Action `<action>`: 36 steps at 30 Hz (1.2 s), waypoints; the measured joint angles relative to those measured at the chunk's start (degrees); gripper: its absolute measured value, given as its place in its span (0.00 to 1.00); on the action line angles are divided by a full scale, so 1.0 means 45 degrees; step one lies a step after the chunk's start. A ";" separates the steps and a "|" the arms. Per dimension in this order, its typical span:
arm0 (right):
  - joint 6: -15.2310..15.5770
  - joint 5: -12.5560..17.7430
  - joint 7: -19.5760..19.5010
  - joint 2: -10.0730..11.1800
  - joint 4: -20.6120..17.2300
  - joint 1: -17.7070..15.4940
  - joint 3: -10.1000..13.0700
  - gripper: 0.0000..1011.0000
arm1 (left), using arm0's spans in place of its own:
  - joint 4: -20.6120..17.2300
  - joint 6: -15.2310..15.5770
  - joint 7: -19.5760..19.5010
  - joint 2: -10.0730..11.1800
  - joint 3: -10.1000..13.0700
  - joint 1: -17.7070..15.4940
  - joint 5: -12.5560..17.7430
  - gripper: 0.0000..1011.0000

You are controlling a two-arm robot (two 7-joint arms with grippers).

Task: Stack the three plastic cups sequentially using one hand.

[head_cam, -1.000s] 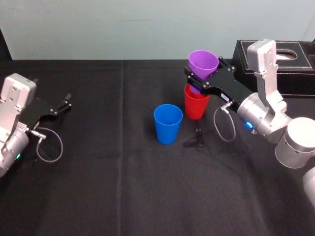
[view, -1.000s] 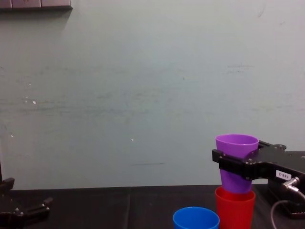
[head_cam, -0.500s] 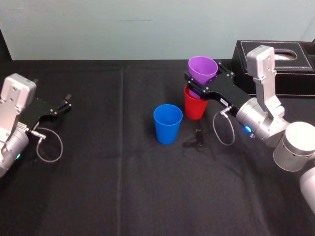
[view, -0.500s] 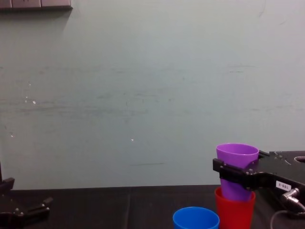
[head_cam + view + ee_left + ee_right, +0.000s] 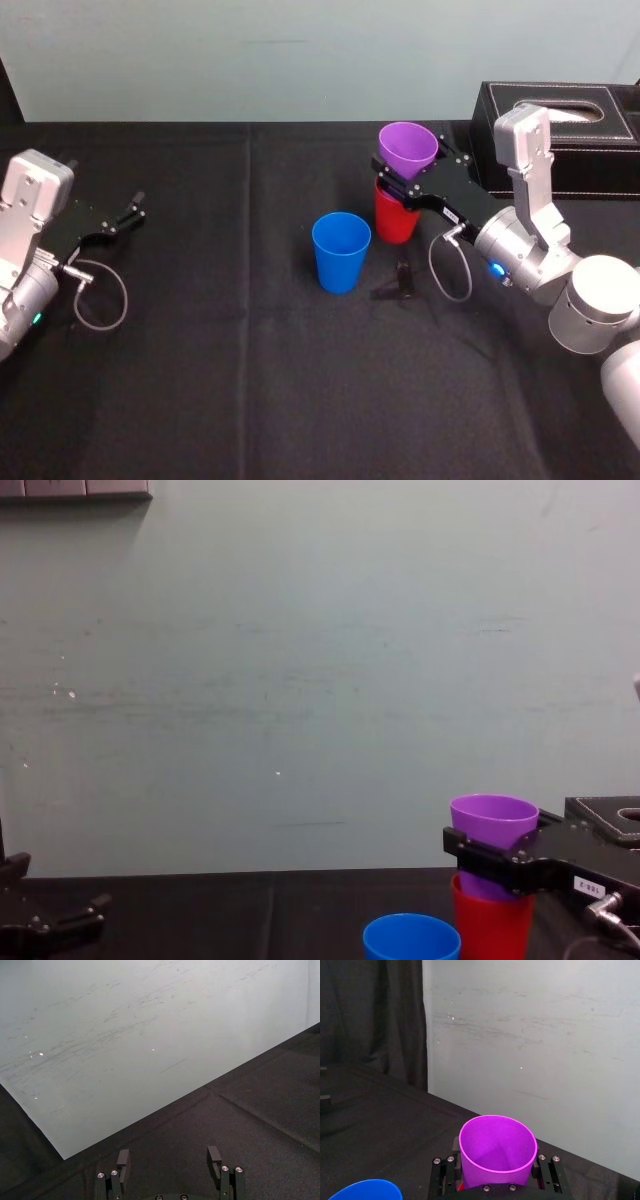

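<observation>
Purple cup point(image 5: 408, 148) sits partly down in the red cup point(image 5: 395, 215), right of centre in the head view, clamped by the right gripper point(image 5: 410, 172); the blue cup point(image 5: 341, 250), centre, is empty. Left gripper point(image 5: 128, 213) sits at left; left wrist view shows its jaws wide.

Loads of bare black tablecloth point(image 5: 220, 330) across the middle and front, so it's easy to come in from there. Tight spot: the blue tapered plastic cup point(image 5: 341, 250) stands just beside the red tapered plastic cup point(image 5: 393, 222), whose mouth is plugged by the purple plastic cup point(image 5: 408, 148) in the right gripper point(image 5: 408, 173), and a small dark bit point(image 5: 400, 282) lies just in front. The black stitched box point(image 5: 575, 110) blocks the back right corner.
</observation>
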 joint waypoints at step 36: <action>-0.0239 -0.0085 0.0080 -0.0115 0.0474 0.0077 0.0063 0.83 | 0.0000 0.0001 0.0000 0.0000 -0.0001 0.0000 0.0000 0.99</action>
